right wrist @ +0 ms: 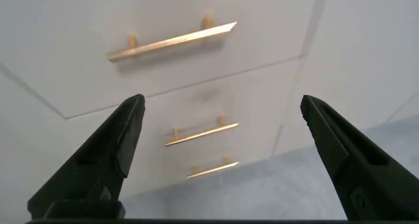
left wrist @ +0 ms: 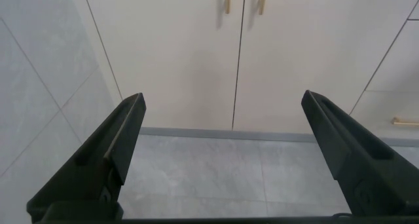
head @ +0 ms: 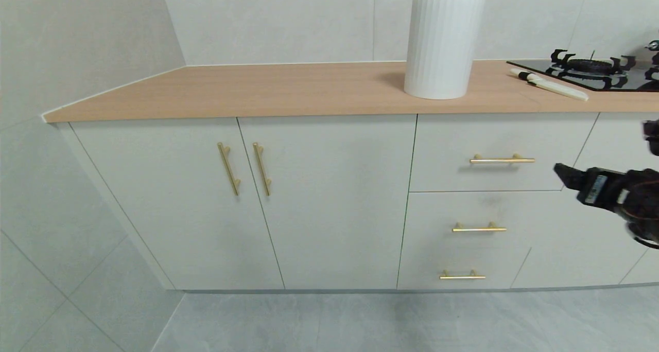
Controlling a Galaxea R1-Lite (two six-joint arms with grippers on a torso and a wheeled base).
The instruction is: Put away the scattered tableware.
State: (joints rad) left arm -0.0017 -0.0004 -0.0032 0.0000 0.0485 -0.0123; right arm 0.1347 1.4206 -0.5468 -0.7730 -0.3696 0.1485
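Head view: the knife lies flat on the wooden tabletop, just beside the stove, with a tall white ribbed jar near it. The right claw hangs in front of the top drawer, spread wide, nothing in it. The left claw is wide open and empty too, held level, well back from the cupboard doors.

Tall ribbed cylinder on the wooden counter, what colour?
White ribbed cylinder, plain with vertical fluting; best in the head view.
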